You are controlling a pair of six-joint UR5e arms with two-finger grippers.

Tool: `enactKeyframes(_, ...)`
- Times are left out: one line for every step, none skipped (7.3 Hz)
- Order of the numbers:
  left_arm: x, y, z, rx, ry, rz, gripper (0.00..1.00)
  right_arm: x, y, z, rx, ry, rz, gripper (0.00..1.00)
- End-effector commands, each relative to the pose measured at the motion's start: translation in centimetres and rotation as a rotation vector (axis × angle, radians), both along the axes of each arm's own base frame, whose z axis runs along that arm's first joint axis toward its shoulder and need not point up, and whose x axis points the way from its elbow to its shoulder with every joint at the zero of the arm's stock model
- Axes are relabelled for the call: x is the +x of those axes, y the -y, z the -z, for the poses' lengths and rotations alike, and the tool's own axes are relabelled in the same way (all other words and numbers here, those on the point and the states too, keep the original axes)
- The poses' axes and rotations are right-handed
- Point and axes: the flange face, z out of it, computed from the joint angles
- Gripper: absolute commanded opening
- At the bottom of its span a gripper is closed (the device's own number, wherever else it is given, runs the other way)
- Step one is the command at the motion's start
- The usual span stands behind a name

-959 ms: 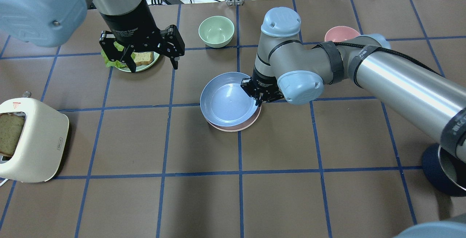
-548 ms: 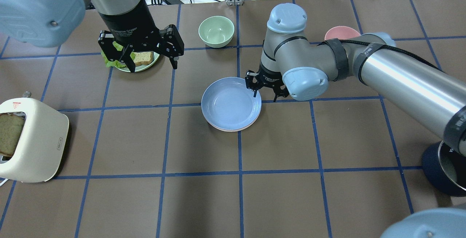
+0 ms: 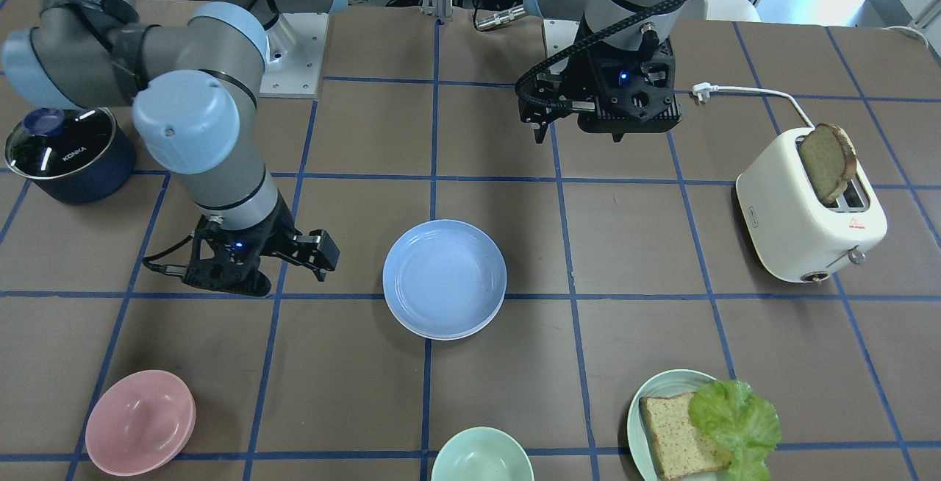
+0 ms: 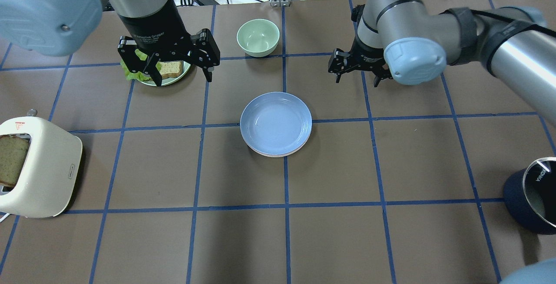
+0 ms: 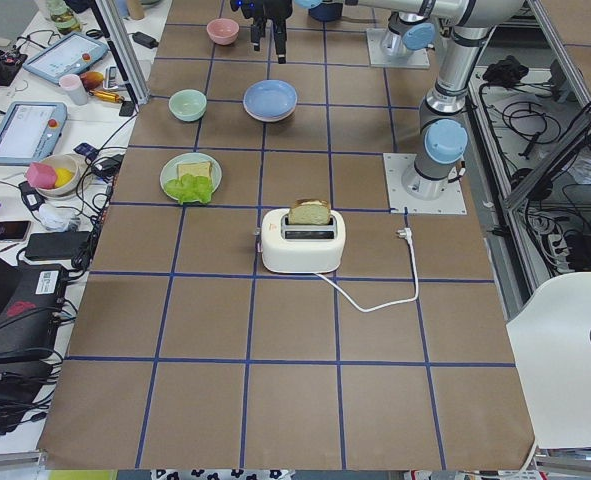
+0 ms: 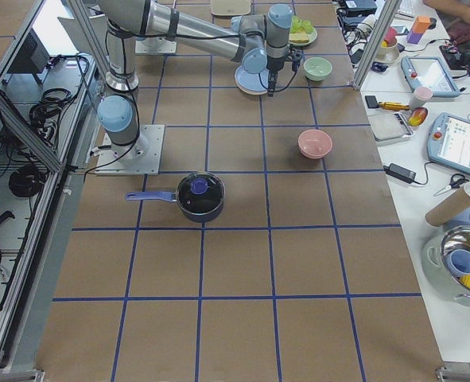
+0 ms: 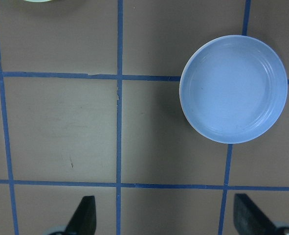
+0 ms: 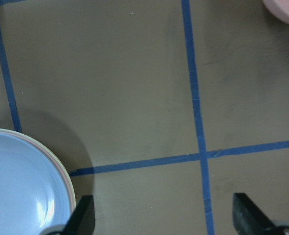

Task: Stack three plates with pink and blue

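Overhead cam looks down from behind robot; front cam faces it. 2 side cams sit far off at desk (image 5: 295, 400) ends. Wrist cams look straight down, close. All see blue plate (image 4: 276, 123).

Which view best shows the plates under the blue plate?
The right wrist view: close up, the lower plates show pink and cream rims beside the blue plate. Overhead and front-facing show only a thin pale edge; the left wrist view shows blue alone; the side views are too small.
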Motion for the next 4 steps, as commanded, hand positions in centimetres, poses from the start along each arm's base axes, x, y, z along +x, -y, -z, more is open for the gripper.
enactKeyframes(0.1, 0.0, -0.1, -0.001, 0.000, 0.001, 1.00, -4.2, -3.1, -6.7, -0.004, -0.007, -0.119, 1.00)
enactKeyframes(0.1, 0.0, -0.1, -0.001, 0.000, 0.001, 1.00, -5.4, -4.3, -9.1, -0.037, -0.011, -0.193, 1.00)
enactKeyframes(0.1, 0.0, -0.1, -0.001, 0.000, 0.002, 1.00, -5.1, -5.3, -11.8, -0.089, -0.019, -0.199, 1.00)
enactKeyframes(0.1, 0.0, -0.1, -0.003, 0.000, 0.002, 1.00, -4.5, -5.6, -12.9, -0.062, -0.019, -0.182, 1.00)
